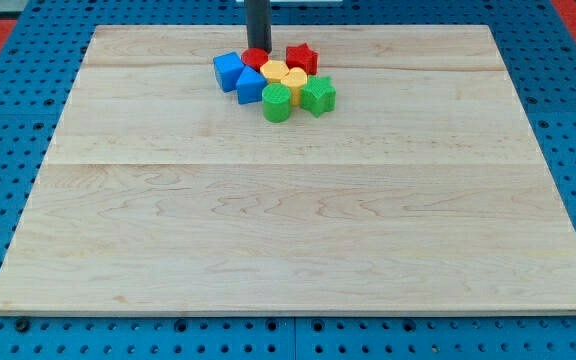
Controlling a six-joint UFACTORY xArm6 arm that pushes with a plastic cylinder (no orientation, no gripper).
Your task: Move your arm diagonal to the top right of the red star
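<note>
You have eight blocks clustered near the desk's point(298, 250) top: two blue, two red, two yellow, two green. The red star point(302, 58) sits at the cluster's upper right. My tip point(258, 50), upright, with no pincer, touches the red round block point(256, 58), left of the star.

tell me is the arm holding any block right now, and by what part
Nothing is held. The arm ends in a bare rod; my tip stands at the red round block, to the view's left of the red star.
</note>
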